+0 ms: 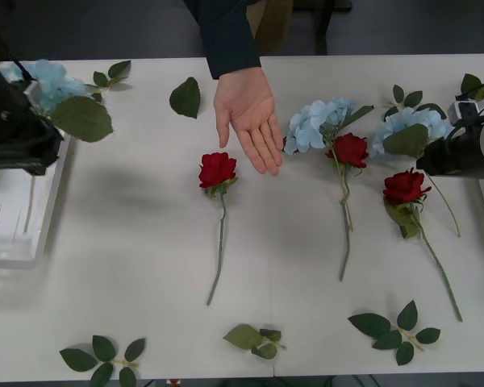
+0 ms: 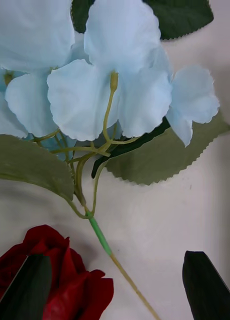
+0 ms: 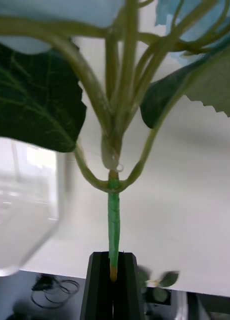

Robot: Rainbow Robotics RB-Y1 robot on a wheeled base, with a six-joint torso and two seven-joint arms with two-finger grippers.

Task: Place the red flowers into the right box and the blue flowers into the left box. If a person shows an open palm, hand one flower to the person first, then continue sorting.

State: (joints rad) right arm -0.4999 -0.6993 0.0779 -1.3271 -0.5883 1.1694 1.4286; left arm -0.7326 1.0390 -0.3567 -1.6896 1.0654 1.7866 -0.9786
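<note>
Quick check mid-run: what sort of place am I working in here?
Probably a lab or test room: artificial red roses and pale blue hydrangeas laid out on a plain white table, with a white plastic sorting tray.

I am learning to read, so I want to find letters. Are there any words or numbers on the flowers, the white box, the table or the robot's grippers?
None: no words, numbers or signs can be read here.
The blue flowers, red flowers, left box and table are plain.
The left gripper, shut on a blue flower stem, and the open right gripper carry no label.
</note>
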